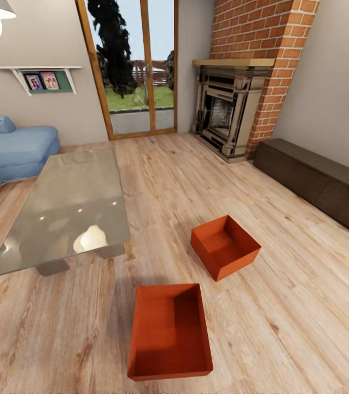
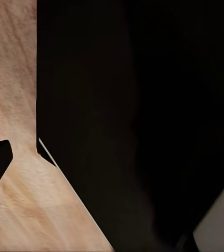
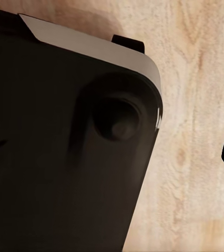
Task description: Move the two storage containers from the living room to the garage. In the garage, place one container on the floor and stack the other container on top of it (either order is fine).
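1. Storage containers sat on the living room's light wood plank flooring (image 1: 284,306), both orange-red, open-topped and empty.
2. The nearer container (image 1: 170,331) lay close to the robot, low in the head view, its long sides running away from the camera.
3. The farther container (image 1: 225,246) stood beyond it and to the right, turned at an angle so that one corner pointed toward the robot; the two were near each other but apart.
4. To the left of both stood the glass-topped table (image 1: 65,208), and a blue sofa (image 1: 10,150) sat behind it at the left edge.
5. At the far wall were glazed wooden patio doors (image 1: 136,71), with a red brick fireplace (image 1: 234,104) to their right and a long dark low cabinet (image 1: 316,183) along the right wall.
6. A white wall shelf (image 1: 38,76) carried small pictures above the sofa.
7. The left wrist view gave a dark robot body part (image 2: 138,121) over the plank flooring; whether the left hand was spread or pressed together could not be told.
8. The right wrist view gave a dark rounded housing (image 3: 64,147) over the same flooring; the right hand's state could not be told either.
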Tool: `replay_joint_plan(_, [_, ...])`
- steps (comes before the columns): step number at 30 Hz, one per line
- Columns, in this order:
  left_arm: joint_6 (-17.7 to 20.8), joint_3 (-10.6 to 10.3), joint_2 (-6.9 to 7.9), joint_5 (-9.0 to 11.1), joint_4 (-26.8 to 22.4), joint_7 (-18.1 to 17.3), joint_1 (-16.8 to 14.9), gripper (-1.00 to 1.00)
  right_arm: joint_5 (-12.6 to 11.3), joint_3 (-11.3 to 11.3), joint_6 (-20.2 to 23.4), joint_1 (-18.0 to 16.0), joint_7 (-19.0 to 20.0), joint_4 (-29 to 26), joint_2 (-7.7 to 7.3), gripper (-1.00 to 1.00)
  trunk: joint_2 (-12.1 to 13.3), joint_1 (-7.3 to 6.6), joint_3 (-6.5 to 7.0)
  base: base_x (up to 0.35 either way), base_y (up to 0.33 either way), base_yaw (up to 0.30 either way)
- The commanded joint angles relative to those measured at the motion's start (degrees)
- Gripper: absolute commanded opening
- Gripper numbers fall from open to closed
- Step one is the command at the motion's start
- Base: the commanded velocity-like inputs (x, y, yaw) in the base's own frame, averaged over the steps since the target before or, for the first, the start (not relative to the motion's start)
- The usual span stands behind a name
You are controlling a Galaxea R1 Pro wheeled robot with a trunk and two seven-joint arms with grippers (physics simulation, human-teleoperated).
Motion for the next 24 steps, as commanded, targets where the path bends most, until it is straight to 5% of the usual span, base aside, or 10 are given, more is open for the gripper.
replay_joint_plan(1, [-0.16,0.06,-0.01,0.43,0.03,-0.03,-0.02,1.0,-0.45,0.48,-0.11,-0.01,-0.19,0.0,0.01,1.0,-0.02,0.0,-0.13,0.0,0.0,0.0])
replay_joint_plan(24, [-0.16,0.06,-0.01,0.43,0.03,-0.03,-0.02,1.0,-0.45,0.46,-0.1,-0.01,-0.19,0.0,0.01,1.0,-0.02,0.0,-2.22,0.0,0.0,0.0])
